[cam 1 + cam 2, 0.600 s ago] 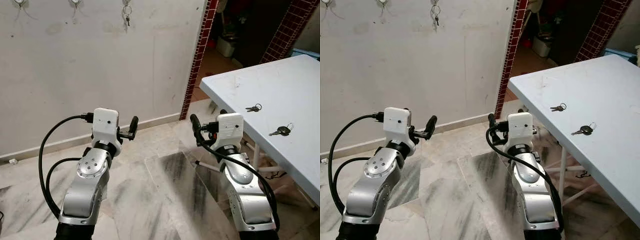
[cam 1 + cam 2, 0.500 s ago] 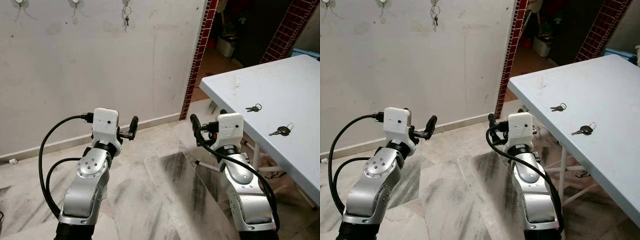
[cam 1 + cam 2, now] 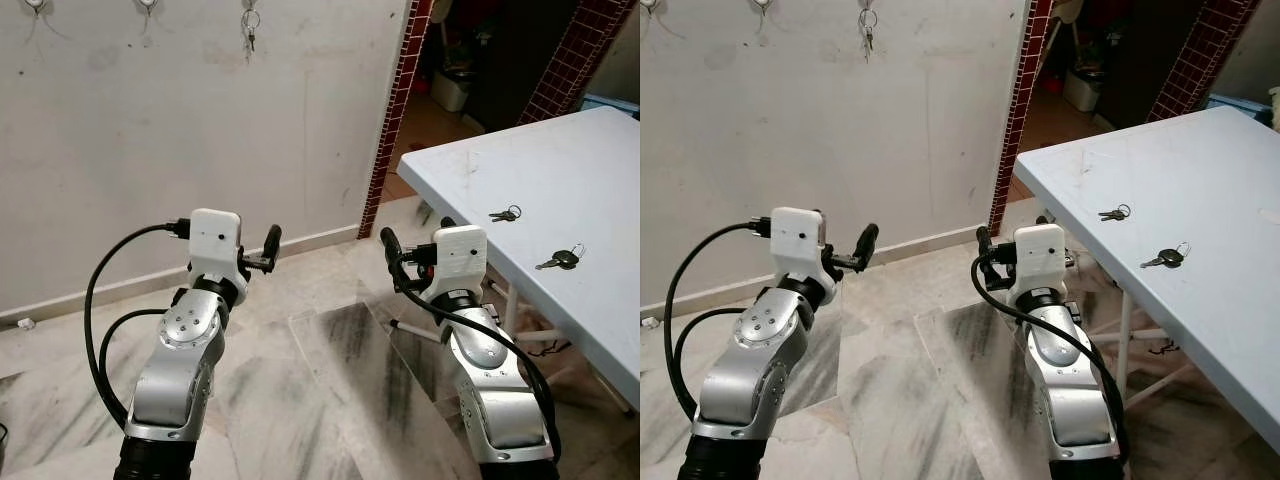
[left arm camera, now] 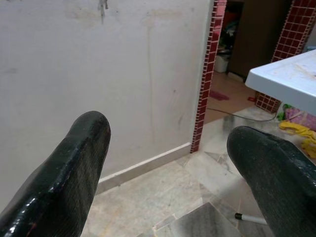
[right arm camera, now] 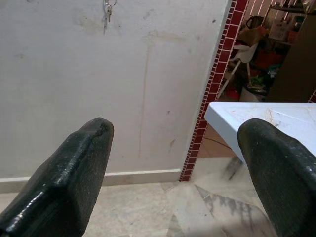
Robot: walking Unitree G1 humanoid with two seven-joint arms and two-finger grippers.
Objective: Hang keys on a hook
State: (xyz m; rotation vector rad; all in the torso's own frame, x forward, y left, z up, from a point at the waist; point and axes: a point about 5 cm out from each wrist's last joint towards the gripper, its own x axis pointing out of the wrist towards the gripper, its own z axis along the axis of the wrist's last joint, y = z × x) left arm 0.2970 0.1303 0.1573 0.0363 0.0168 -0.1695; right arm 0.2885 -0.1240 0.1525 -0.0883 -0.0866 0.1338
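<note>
Head views: both arms are raised before the wall. Two key sets, near key [image 3: 560, 261] and far key [image 3: 507, 214], lie apart on the white table [image 3: 560, 150] at the robot's right, awaiting pickup; a hung key [image 3: 249, 22] occupies one wall hook [image 3: 147, 5].
Left wrist view: left gripper [image 4: 173, 163] spread wide, empty.
Right wrist view: right gripper [image 5: 177, 173] likewise wide, empty, probably readied for grasping.

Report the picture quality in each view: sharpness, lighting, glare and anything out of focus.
Eye views: sharp, evenly lit; the keys on the table are crisp, with mild sheen on the marble floor. Left wrist view: the fingers loom large and soft, the wall behind clearer. Right wrist view: fingers likewise soft, the hanging keys fairly sharp, the doorway dimmer.
</note>
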